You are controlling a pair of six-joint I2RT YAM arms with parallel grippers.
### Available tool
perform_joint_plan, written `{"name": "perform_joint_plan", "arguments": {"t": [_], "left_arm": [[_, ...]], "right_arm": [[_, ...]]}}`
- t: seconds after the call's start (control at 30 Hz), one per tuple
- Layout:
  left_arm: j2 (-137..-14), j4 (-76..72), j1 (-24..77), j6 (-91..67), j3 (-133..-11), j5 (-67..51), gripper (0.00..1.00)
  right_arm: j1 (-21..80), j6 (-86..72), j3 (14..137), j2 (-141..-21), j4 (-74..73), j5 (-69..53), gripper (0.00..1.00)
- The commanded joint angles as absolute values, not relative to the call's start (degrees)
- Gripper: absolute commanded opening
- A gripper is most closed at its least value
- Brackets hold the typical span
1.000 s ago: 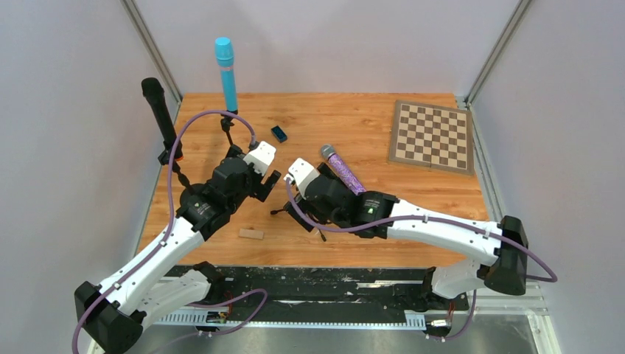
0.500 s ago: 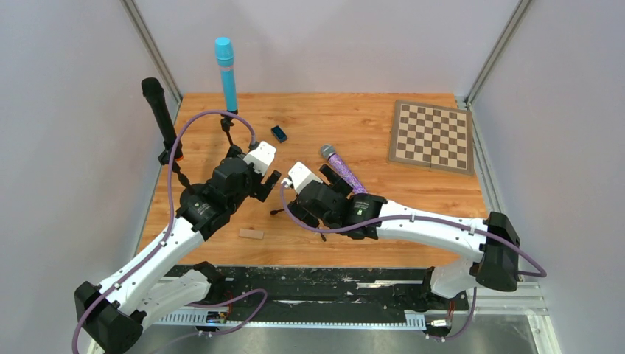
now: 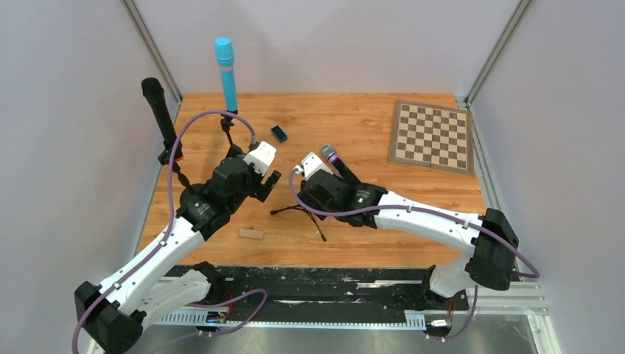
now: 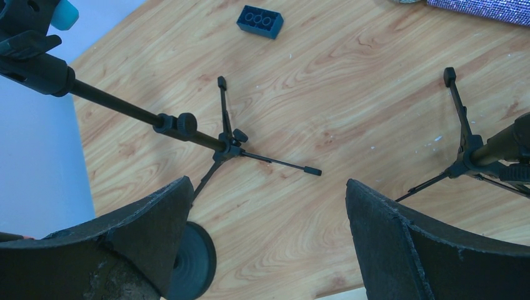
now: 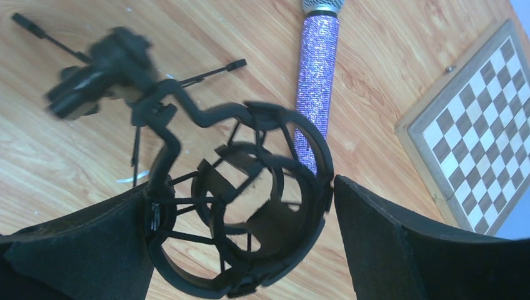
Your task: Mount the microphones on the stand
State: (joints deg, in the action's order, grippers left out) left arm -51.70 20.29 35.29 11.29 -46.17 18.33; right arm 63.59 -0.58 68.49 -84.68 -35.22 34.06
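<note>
1. Overhead, the black microphone (image 3: 158, 110) and blue microphone (image 3: 225, 70) sit mounted upright, far left.
2. Only the right wrist view shows the right gripper (image 5: 244, 187) open around the stand (image 5: 275, 112) ring, with the purple microphone (image 5: 315, 81) lying flat just beyond.
3. Fingers of the left gripper (image 4: 267, 187) are wide apart.

No readable text, labels or numbers anywhere.

We swung our right arm (image 3: 420, 215) down and away from the near edge of the desk (image 3: 368, 125). Our right hand (image 5: 242, 187) went a little further back and to the right, toward the purple microphone (image 3: 329, 153). The arm came over that microphone, so only its silver head was left showing from above. The thin legs of the stand (image 3: 298, 211) had been half hidden under the arm, and they came into plain sight.
</note>
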Motion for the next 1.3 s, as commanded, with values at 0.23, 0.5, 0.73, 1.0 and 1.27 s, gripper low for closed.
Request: {"name": "perform_joint_plan", "arguments": {"t": [0.23, 0.5, 0.73, 1.0, 1.27], "left_arm": [[-51.96, 18.37, 35.61, 12.21, -46.23, 17.93, 1.0], [-52.01, 18.41, 35.61, 12.22, -46.28, 17.93, 1.0], [-51.99, 18.46, 35.6, 12.12, -46.23, 18.05, 1.0], [-51.99, 18.46, 35.64, 12.11, -46.23, 18.01, 1.0], [-52.12, 18.37, 35.61, 12.0, -46.27, 17.61, 1.0]], "right_arm": [[58.33, -2.84, 68.75, -83.91, -35.77, 29.55, 1.0], [53.1, -6.11, 70.16, -84.6, -35.5, 23.58, 1.0], [50.19, -6.37, 69.78, -84.99, -34.79, 20.3, 1.0], [47.74, -5.73, 65.09, -80.5, -30.21, 11.88, 1.0], [38.15, -7.42, 54.97, -72.41, -25.33, -4.07, 1.0]]}}
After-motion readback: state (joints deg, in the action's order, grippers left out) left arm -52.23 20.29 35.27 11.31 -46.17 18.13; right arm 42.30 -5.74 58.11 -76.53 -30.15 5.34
